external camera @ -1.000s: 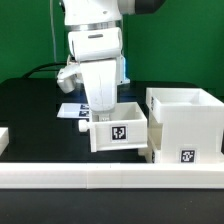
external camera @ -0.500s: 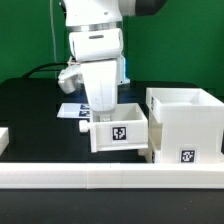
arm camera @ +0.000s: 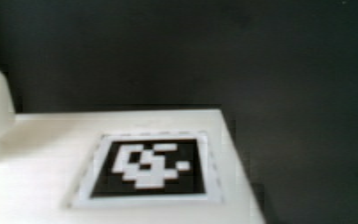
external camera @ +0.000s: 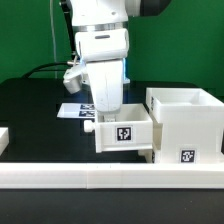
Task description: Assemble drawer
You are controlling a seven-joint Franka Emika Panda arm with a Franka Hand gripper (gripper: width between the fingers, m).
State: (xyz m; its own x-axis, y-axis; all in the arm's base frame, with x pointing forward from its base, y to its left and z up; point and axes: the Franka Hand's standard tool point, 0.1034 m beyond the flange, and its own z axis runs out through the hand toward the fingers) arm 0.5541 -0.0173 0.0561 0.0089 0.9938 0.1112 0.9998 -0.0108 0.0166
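Black tabletop [external camera: 30, 100] fills the scene under a green backdrop, with a long white rail [external camera: 100, 178] running across the near edge. Take the housing [external camera: 187, 125], the tall white open-top cube on the exterior view's right, as the landmark: it stands just behind the rail and carries a square tag on its near face. The drawer [external camera: 124, 130] sits directly against the housing's side toward the exterior view's left, its far end not yet entered into the housing. Its black-and-white marker [external camera: 124, 132] faces the camera, and a small round knob [external camera: 89, 127] juts from the end away from the housing. The gripper [external camera: 106, 108] comes down from the white arm above onto the drawer's wall farthest from the housing, and it is clamped. Behind the drawer, farther from the housing, the marker board [external camera: 70, 110] lies flat on the table. The wrist view is blurred: a white surface with the marker [arm camera: 146, 168] against darkness.
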